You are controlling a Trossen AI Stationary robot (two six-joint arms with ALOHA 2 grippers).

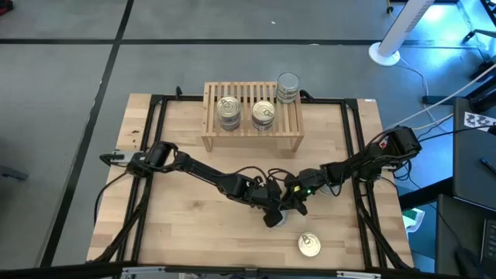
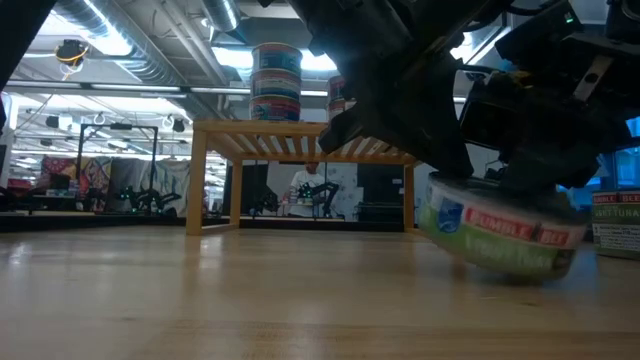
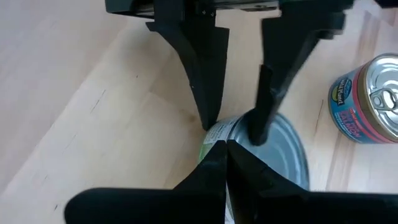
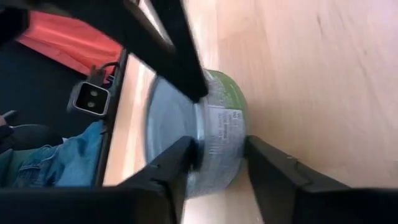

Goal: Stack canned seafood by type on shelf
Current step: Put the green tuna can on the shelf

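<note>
A green-labelled tin of canned seafood (image 2: 500,235) with a silver-grey lid sits tilted on the table, in front of the shelf (image 1: 252,138). My right gripper (image 4: 221,162) is shut on it. My left gripper (image 3: 225,146) is shut, with its tips at the tin's lid rim. On the shelf's slatted top stand two stacks of tins (image 1: 229,112) (image 1: 263,115), and a third stack (image 1: 287,87) stands at its far right corner. A gold-lidded tin (image 1: 309,246) stands upright near the table's front edge. My left gripper touches the lid's rim (image 3: 217,138) with its shut tips, slanting down from the table's left. My right gripper pinches the tin across its height: one finger (image 3: 258,124) is on the silver lid and the other (image 3: 208,115) on the opposite flat face. It slants down from the table's right. The tin is tilted, its lower edge (image 2: 525,278) on the table.
Both arms crowd the middle of the table just in front of the shelf. The gold-lidded tin (image 3: 367,99), with a pink and blue label, stands close by on the near side. A black frame (image 1: 155,155) runs along the table's edges.
</note>
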